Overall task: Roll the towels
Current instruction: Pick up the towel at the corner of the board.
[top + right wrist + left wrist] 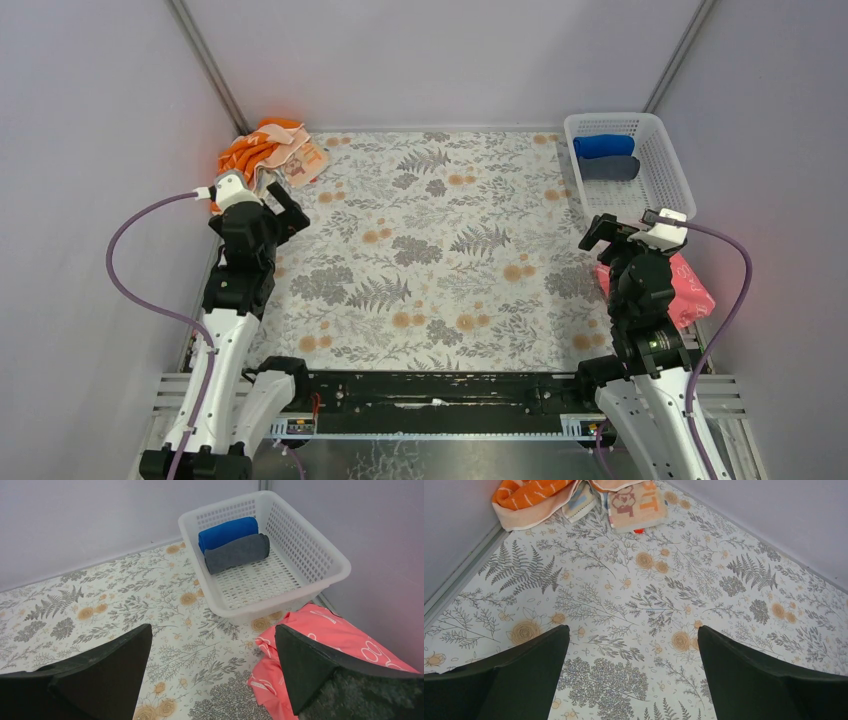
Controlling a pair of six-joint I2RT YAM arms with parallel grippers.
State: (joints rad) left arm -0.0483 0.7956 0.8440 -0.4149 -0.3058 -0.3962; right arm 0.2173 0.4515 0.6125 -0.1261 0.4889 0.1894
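Observation:
Two towels lie bunched in the far left corner. The bright orange towel (pixel 252 150) is crumpled against the wall; in the left wrist view it (pixel 529 497) lies at top left. The pale peach towel with orange lettering (pixel 300 162) lies beside it and shows in the left wrist view (pixel 638 506). My left gripper (pixel 282 208) hangs open and empty just in front of them, jaws wide over the mat (pixel 633 635). My right gripper (pixel 600 232) is open and empty at the right side (pixel 212 640).
A white basket (pixel 660 170) at the far right holds a blue roll (pixel 227 532) and a dark grey roll (pixel 237 553). A pink cloth with white outlines (pixel 345 640) lies by the right arm. The floral mat (pixel 440 250) covers the table.

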